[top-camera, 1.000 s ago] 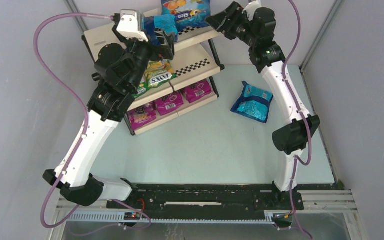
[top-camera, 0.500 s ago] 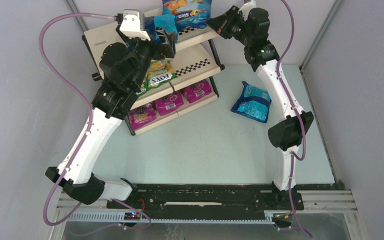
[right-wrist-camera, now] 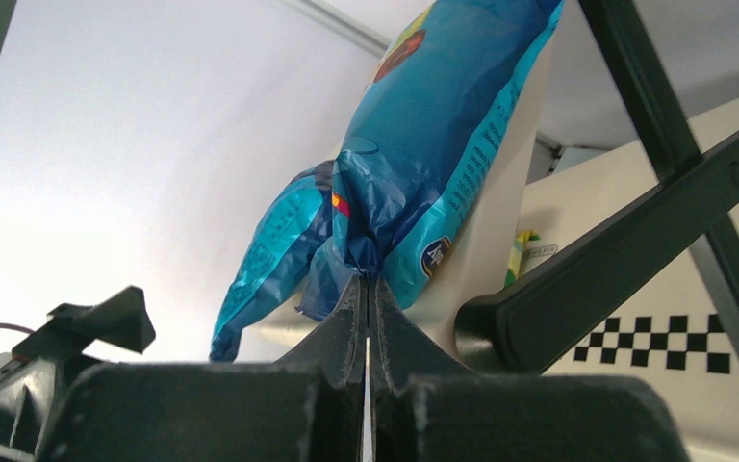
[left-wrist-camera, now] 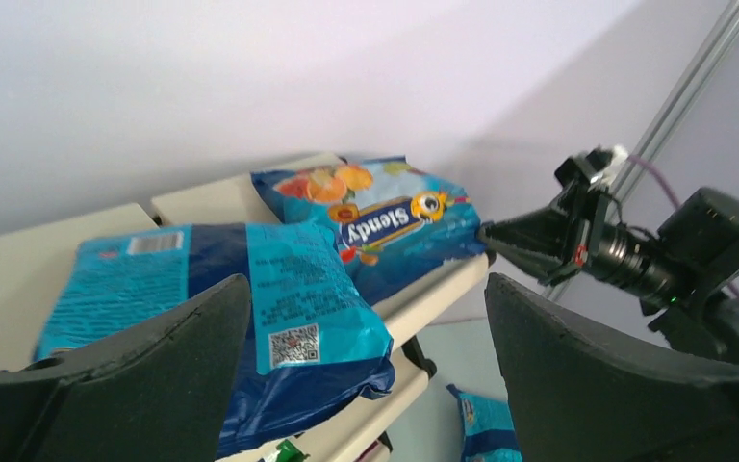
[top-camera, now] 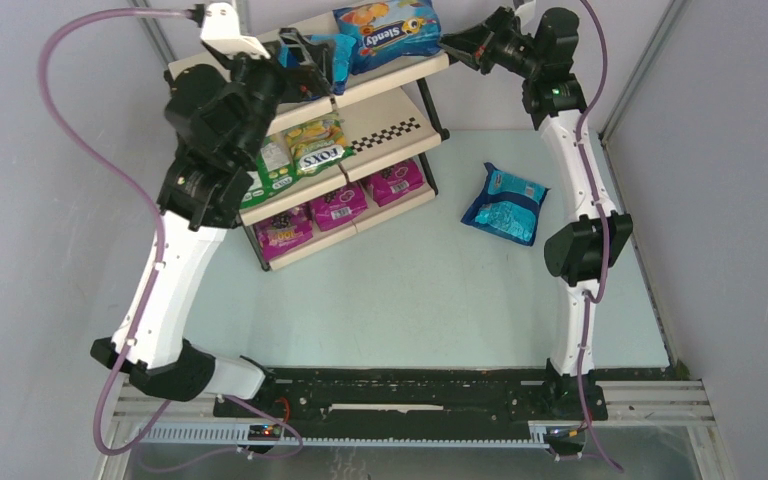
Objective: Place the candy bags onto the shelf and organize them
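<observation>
Right gripper (right-wrist-camera: 367, 289) is pinched shut on the Stendy bag's (right-wrist-camera: 433, 125) corner; slide it gently so it lies square. Left gripper (left-wrist-camera: 366, 294) gapes wide, empty, with the teal bag (left-wrist-camera: 202, 289) loose just past its fingers.

Left pincer (left-wrist-camera: 366, 289), fingers spread wide, faces a teal bag (left-wrist-camera: 202, 279) on the shelf (left-wrist-camera: 0, 298).

Overhead view comes in bright and even, light from above, only soft shadows beneath the shelf (top-camera: 385, 112). Left wrist view: pale wall (left-wrist-camera: 250, 77) washed out, left fingers (left-wrist-camera: 135, 385) dark and blurry (too close to focus). Right wrist: strongly backlit, wall glaring white, right fingers (right-wrist-camera: 202, 414) nearly black, sheen on the blue bag (right-wrist-camera: 423, 144).
</observation>
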